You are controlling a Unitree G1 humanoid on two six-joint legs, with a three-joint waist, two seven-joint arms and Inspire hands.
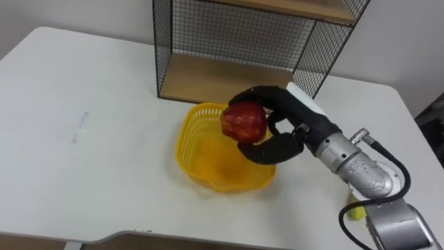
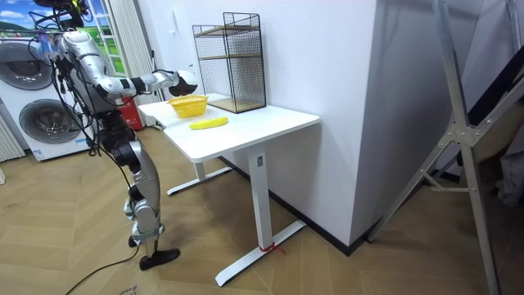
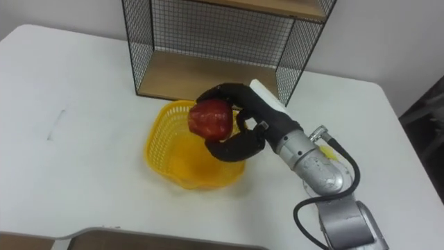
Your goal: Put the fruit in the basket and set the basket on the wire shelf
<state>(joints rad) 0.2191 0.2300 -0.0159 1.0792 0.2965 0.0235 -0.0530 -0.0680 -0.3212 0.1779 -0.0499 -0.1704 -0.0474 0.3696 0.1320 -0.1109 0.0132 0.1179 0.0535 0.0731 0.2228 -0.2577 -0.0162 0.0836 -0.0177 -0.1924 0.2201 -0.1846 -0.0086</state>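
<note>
We see the right arm enter from the lower right, its silver metal forearm (image 1: 361, 173) angled up and leftward over the white tabletop (image 1: 104, 139). The wrist is held nearly straight. The black right hand (image 1: 295, 119) hangs above the tabletop's middle, closer to the far edge than the near one. Its fingers (image 1: 262, 94) curl over the top of a round red apple (image 1: 244, 122) and its thumb (image 1: 267, 151) cups it from below, so the apple is held clear of the surface. In the room view we see the robot standing upright at the tabletop's edge on the room view's left, with the right arm stretched out about level.
</note>
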